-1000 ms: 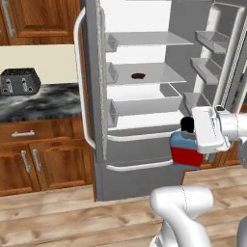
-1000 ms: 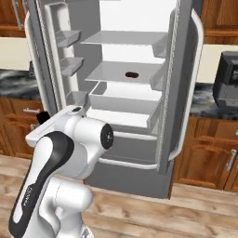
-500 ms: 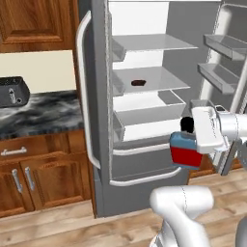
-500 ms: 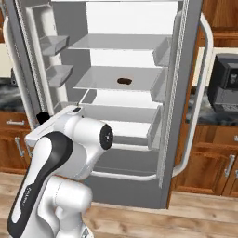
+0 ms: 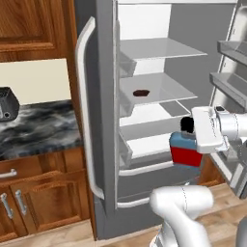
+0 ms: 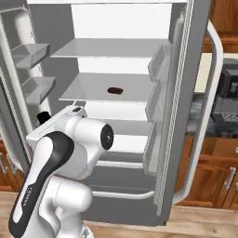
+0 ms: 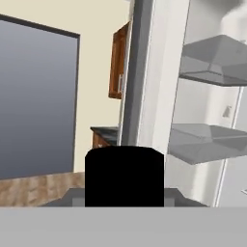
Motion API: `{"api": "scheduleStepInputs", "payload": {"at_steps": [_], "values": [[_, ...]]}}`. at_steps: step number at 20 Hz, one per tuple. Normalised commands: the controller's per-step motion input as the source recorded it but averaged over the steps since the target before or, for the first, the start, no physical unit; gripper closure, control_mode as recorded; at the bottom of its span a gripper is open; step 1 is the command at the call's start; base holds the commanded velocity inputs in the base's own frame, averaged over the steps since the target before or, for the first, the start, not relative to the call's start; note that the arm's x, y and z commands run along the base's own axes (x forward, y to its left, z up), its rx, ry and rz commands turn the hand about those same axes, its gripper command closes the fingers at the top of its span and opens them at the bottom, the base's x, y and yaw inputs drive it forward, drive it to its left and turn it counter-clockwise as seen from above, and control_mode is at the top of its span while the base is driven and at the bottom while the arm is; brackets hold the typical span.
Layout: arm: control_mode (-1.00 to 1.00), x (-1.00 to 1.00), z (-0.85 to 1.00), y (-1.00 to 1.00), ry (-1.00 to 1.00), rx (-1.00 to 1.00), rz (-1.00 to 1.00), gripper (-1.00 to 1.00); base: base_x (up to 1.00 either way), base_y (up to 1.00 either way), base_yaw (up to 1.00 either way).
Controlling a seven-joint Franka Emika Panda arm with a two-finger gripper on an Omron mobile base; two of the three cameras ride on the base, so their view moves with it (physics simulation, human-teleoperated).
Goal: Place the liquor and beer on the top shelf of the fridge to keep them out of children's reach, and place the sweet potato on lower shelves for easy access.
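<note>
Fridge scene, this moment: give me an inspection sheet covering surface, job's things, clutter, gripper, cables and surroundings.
Surface: fridge open; top shelf bare.
Job's things: liquor bottle held upright in front of the lower shelves, red body, blue shoulder, black cap. Sweet potato lies on the second shelf down, also seen in the right base view. Beer: nothing seen.
Clutter: nothing seen inside the fridge.
Gripper: gripper closed on the liquor bottle.
Cables: nothing seen.
Surroundings: toaster on the dark marble counter; wooden cabinets above and below; wood floor.
</note>
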Motion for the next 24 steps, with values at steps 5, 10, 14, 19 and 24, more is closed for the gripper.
{"api": "scheduleStepInputs", "payload": {"at_steps": [5, 10, 14, 19, 24], "values": [[1.0, 0.0, 0.0, 0.0, 0.0, 0.0, 0.0, 1.0, 0.61, 0.02, -0.12], [1.0, 0.0, 0.0, 0.0, 0.0, 0.0, 0.0, 1.0, 0.63, 0.0, -0.11], [1.0, 0.0, 0.0, 0.0, 0.0, 0.0, 0.0, 1.0, 0.64, 0.0, -0.1], [1.0, 0.0, 0.0, 0.0, 0.0, 0.0, 0.0, 1.0, 0.59, 0.0, -0.09], [1.0, 0.0, 0.0, 0.0, 0.0, 0.0, 0.0, 1.0, 0.55, 0.0, -0.09]]}}
